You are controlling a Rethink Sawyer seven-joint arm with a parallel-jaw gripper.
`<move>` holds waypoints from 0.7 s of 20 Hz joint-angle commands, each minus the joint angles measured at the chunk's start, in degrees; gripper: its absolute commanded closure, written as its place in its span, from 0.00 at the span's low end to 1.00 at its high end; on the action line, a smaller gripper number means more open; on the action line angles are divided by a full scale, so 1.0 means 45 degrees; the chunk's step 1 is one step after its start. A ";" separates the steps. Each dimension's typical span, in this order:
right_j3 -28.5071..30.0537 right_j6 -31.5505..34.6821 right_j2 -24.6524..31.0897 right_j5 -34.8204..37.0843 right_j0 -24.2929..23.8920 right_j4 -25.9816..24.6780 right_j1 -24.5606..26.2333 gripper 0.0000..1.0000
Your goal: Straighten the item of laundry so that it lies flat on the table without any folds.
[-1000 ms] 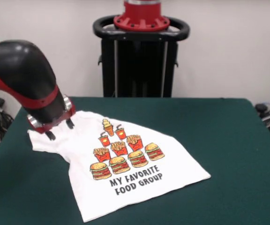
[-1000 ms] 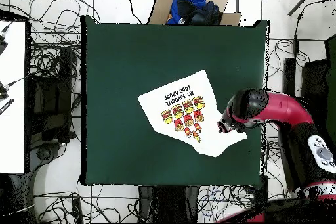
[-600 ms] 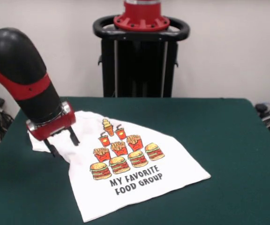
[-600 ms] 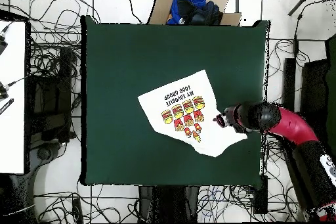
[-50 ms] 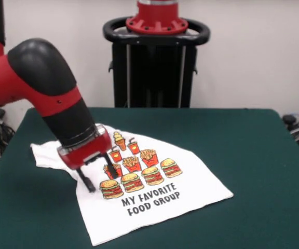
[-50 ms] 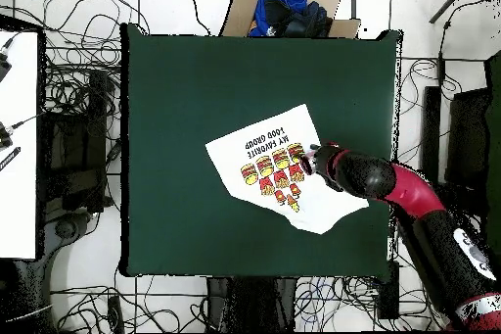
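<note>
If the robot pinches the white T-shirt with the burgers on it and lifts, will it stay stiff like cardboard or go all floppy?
Probably floppy: the white short-sleeved T-shirt with burger and fries prints is thin cloth, already rumpled and folded near its sleeve. It likely weighs little, so the red and black gripper, fingers open above it, should lift it easily. Pushed, it would likely bunch rather than slide on the dark green felt-like table.

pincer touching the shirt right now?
Cannot tell. In the front view the open pincer overlaps the shirt, its fingertips near the cloth, but neither view plainly shows contact or gap.
</note>
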 commanded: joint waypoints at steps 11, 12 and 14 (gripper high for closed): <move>0.1029 -0.0049 0.0433 -0.1655 0.1033 -0.2218 0.0378 0.00; 0.0928 -0.0007 0.0341 -0.1714 0.1102 -0.2322 0.0475 0.00; 0.0927 -0.0035 0.0343 -0.1877 0.1060 -0.2505 0.0710 0.00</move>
